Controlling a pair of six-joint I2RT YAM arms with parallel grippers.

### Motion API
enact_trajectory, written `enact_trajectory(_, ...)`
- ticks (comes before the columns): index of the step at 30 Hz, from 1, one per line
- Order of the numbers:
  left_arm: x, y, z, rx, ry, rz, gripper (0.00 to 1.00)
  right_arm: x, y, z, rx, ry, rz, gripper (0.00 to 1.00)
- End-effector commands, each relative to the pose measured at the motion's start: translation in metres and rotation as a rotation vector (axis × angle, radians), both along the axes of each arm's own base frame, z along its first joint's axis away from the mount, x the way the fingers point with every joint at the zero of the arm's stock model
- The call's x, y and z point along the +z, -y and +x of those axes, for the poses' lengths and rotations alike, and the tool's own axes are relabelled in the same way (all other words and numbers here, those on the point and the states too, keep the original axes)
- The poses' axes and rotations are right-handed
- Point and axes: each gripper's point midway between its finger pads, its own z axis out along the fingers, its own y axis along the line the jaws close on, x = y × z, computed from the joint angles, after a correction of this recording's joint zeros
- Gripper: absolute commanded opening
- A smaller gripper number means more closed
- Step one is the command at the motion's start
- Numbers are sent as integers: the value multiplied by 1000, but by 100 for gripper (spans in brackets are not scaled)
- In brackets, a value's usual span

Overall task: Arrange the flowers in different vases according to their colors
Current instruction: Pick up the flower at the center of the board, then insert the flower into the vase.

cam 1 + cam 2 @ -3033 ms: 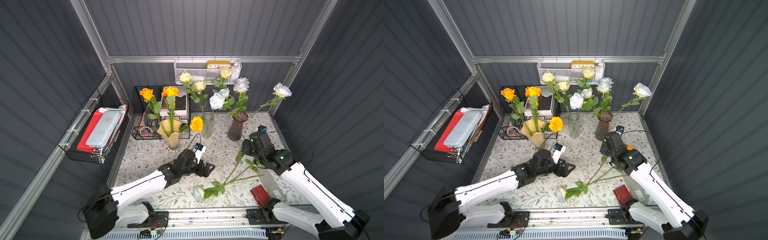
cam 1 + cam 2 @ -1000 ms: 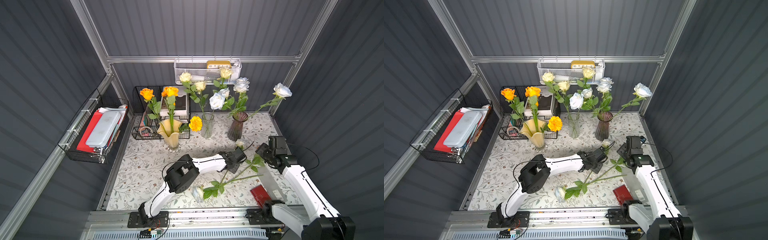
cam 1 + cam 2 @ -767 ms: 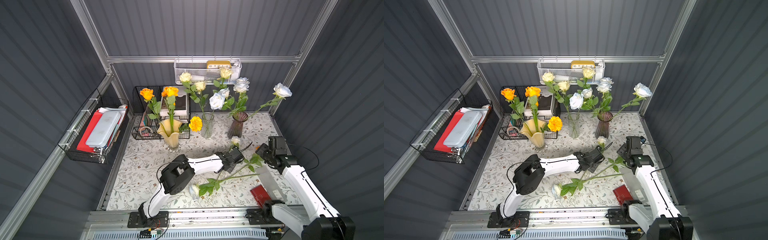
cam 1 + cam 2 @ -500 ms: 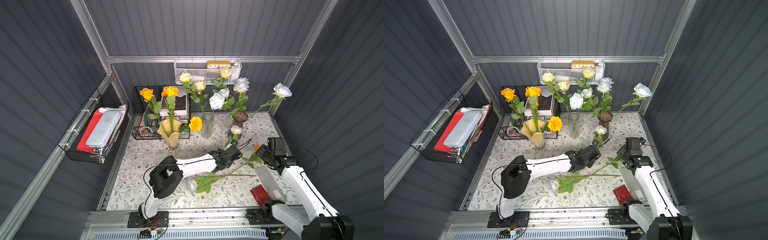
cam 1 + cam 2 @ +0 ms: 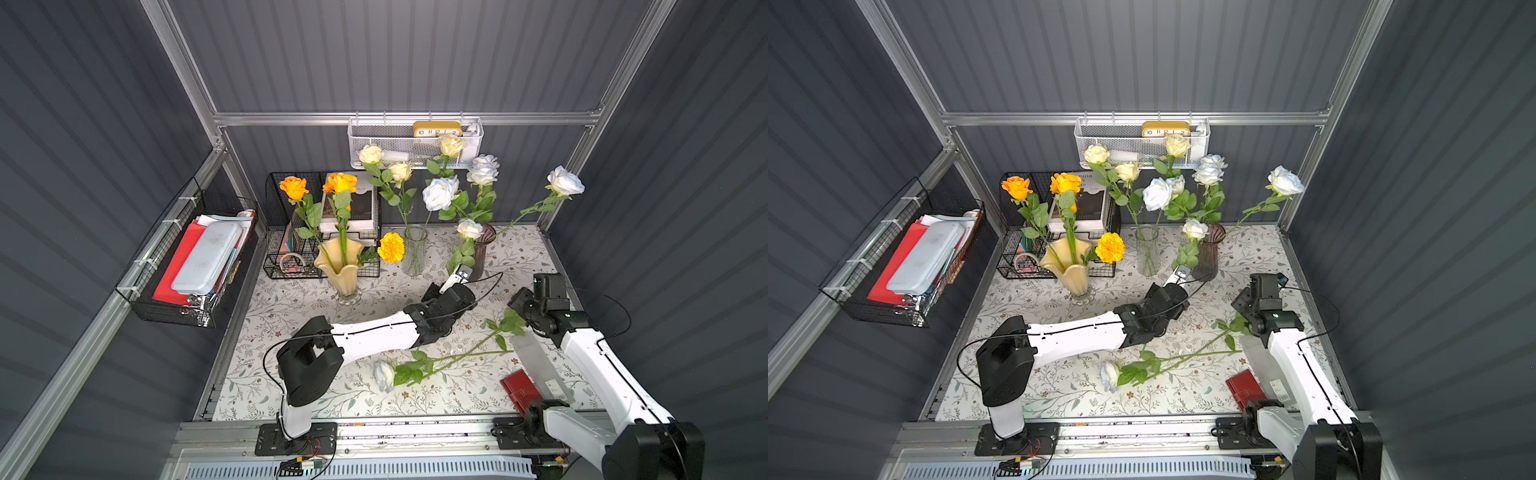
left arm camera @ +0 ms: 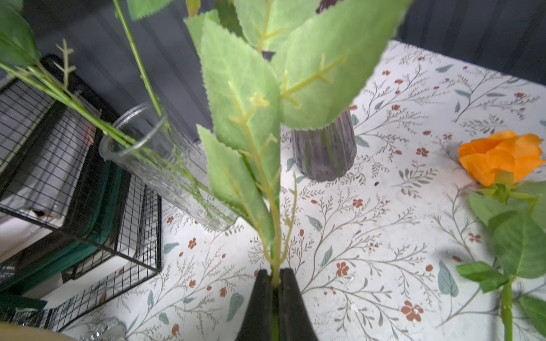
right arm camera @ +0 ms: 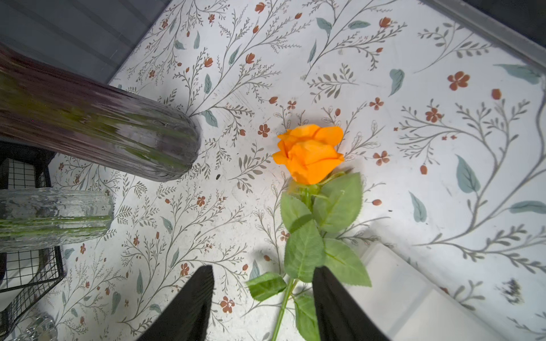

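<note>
Since a second ago white rose (image 5: 469, 228) is up, stem clamped in my left pincer (image 6: 275, 277), beside purple vase (image 5: 485, 253) at one o'clock. Next: thread stem in. My right pincer (image 7: 263, 268) half-open, empty.

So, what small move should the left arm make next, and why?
Probably raise the flower straight up. The left gripper is shut on the stem of a white rose whose bloom is only about level with the rim of the purple vase, in front of it. That vase holds the other white roses, so the stem must likely clear the rim first.
</note>
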Motion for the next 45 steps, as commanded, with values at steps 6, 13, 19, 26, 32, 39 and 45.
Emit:
enact_trajectory(6, 90, 20, -34, -249, 65, -209, 0, -7, 0, 2, 16, -14, -10, 59)
enact_trajectory(13, 88, 28, -49, -347, 28, -243, 0, -11, -2, 7, 27, -16, 2, 59)
enact_trajectory(19, 153, 30, -46, -366, 210, -361, 0, -13, -5, 10, 37, -16, 8, 58)
enact_trajectory(26, 232, 41, -15, -409, 469, -489, 0, -21, -8, 13, 51, -30, 24, 58)
enact_trajectory(32, 280, 22, 10, -400, 680, -662, 0, -28, -9, 15, 60, -44, 24, 58)
enact_trajectory(39, 306, 27, 11, -452, 850, -786, 0, -33, -9, 18, 64, -57, 21, 57)
enact_trajectory(45, 311, 27, 13, -449, 906, -875, 0, -43, -8, 20, 67, -85, 11, 57)
